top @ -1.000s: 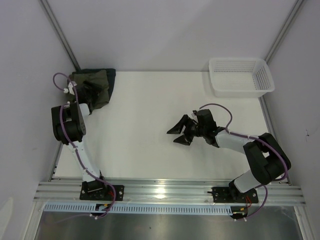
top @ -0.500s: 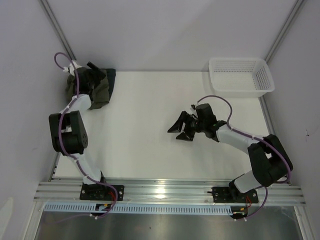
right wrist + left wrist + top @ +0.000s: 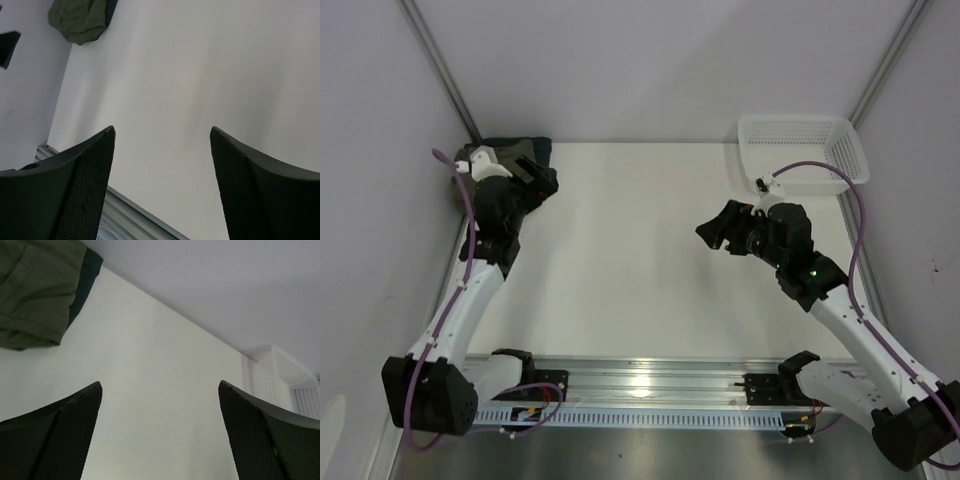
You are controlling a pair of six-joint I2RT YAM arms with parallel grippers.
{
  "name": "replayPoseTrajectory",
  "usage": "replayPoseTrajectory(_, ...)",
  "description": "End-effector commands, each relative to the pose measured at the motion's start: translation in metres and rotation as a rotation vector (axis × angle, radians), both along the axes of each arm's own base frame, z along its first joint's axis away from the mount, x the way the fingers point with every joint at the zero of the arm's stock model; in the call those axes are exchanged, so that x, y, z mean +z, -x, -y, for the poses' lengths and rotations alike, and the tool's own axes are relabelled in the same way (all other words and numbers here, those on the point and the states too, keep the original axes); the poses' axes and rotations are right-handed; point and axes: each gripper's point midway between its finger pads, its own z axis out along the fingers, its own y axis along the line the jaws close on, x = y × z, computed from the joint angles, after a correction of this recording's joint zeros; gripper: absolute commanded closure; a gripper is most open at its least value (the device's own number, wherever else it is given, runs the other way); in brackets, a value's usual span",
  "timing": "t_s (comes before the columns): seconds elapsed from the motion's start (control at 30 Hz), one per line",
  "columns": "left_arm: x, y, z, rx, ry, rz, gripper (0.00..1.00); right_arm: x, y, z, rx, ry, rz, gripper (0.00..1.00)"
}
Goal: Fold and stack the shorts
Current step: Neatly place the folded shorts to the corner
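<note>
Since half a second ago, both arms have been raised and drawn back: the left gripper [image 3: 538, 180] has been lifted off the shorts [image 3: 36, 287], and the right gripper [image 3: 716, 230] has been carried from the middle of the table [image 3: 620, 260] towards its right side. The shorts have been left where they were, folded in the far left corner of the table, on top of a dark cloth [image 3: 86, 275] whose edge shows along their right side.

In the left wrist view the shorts are seen at the upper left, beyond the left finger and apart from it; nothing is held between the fingers [image 3: 55, 440], which are spread wide over bare table. From above, most of the pile is hidden by the left arm, and the gripper is seen at its near right edge, though whether it is over the cloth or just beside it cannot be told.

The right gripper's jaws are likewise spread wide and hold nothing. It is kept well apart from the shorts [image 3: 79, 19], which appear small at the far upper left of its wrist view.

A white basket [image 3: 802, 152] stands at the far right corner, well apart from the shorts.
</note>
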Motion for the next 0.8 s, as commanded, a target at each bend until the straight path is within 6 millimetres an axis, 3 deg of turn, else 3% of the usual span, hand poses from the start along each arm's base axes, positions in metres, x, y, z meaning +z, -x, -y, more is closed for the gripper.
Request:
replayPoseTrajectory(0.0,-0.024,0.045,0.008,-0.019,-0.012,-0.052,0.01,0.000,-0.003,0.044,-0.184,0.109,0.077,0.22)
replayPoseTrajectory(0.03,-0.025,0.054,0.007,-0.018,-0.016,-0.049,0.00,0.002,-0.001,0.050,-0.208,0.107,0.098,0.22)
replayPoseTrajectory(0.07,-0.055,0.068,0.006,-0.022,-0.021,-0.103,0.01,-0.004,0.001,0.056,-0.228,0.111,0.103,0.21)
replayPoseTrajectory(0.1,-0.039,0.080,0.006,-0.032,-0.013,-0.034,0.01,-0.002,0.004,0.060,-0.239,0.109,0.123,0.21)
replayPoseTrajectory(0.13,-0.040,0.087,0.008,-0.051,-0.014,-0.025,0.01,0.007,0.008,0.068,-0.270,0.097,0.167,0.21)
replayPoseTrajectory(0.33,-0.076,0.125,0.012,-0.121,-0.048,-0.098,0.01,-0.006,0.023,0.099,-0.381,0.121,0.191,0.19)
replayPoseTrajectory(0.43,-0.093,0.140,0.016,-0.162,-0.053,-0.099,0.01,-0.018,0.029,0.111,-0.430,0.139,0.183,0.19)
replayPoseTrajectory(0.5,-0.092,0.144,0.021,-0.195,-0.052,-0.062,0.01,-0.018,0.035,0.120,-0.460,0.133,0.204,0.20)
replayPoseTrajectory(0.53,-0.103,0.150,0.027,-0.239,-0.057,-0.053,0.01,-0.022,0.038,0.125,-0.474,0.135,0.212,0.19)
replayPoseTrajectory(0.63,-0.105,0.153,0.035,-0.276,-0.042,-0.005,0.01,-0.038,0.042,0.129,-0.484,0.146,0.202,0.17)
replayPoseTrajectory(0.77,-0.131,0.156,0.035,-0.289,-0.073,-0.017,0.01,-0.059,0.045,0.135,-0.501,0.166,0.207,0.16)
